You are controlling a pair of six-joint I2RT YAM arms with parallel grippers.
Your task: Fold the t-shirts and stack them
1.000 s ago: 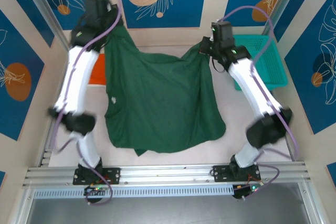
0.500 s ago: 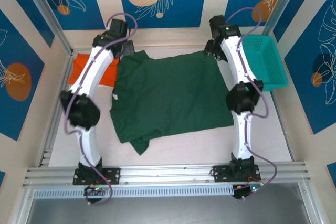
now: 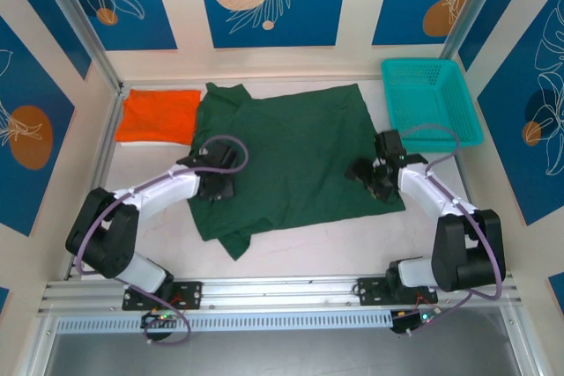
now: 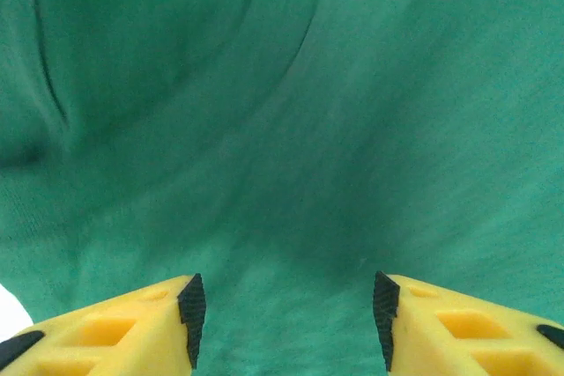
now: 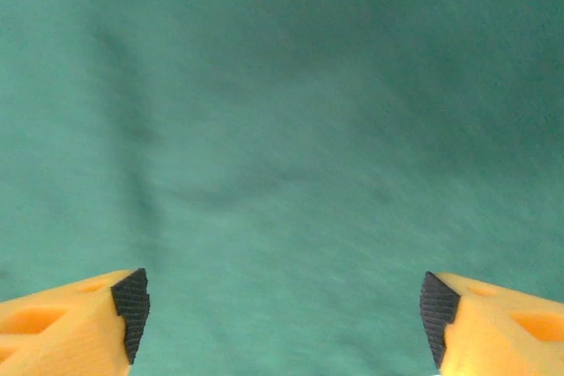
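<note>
The dark green t-shirt (image 3: pixel 291 151) lies spread flat across the middle of the table, with a sleeve poking out at its near-left corner. A folded orange t-shirt (image 3: pixel 159 116) rests at the far left, touching the green one's edge. My left gripper (image 3: pixel 217 184) hovers low over the green shirt's left side, and in the left wrist view it (image 4: pixel 286 319) is open over green cloth (image 4: pixel 291 129) with nothing between its fingers. My right gripper (image 3: pixel 366 173) sits over the shirt's right edge and stands open (image 5: pixel 282 319), wide apart above smooth cloth (image 5: pixel 282 129).
A teal mesh basket (image 3: pixel 430 99) stands at the far right, just beyond the shirt's corner. Bare table (image 3: pixel 352 248) runs along the near edge in front of the shirt. Patterned walls close in the back and both sides.
Both arms carried the raised green shirt to the far side, laid it flat and let go. They have since drawn back toward the near half, jaws open, over the shirt's left and right sides.
</note>
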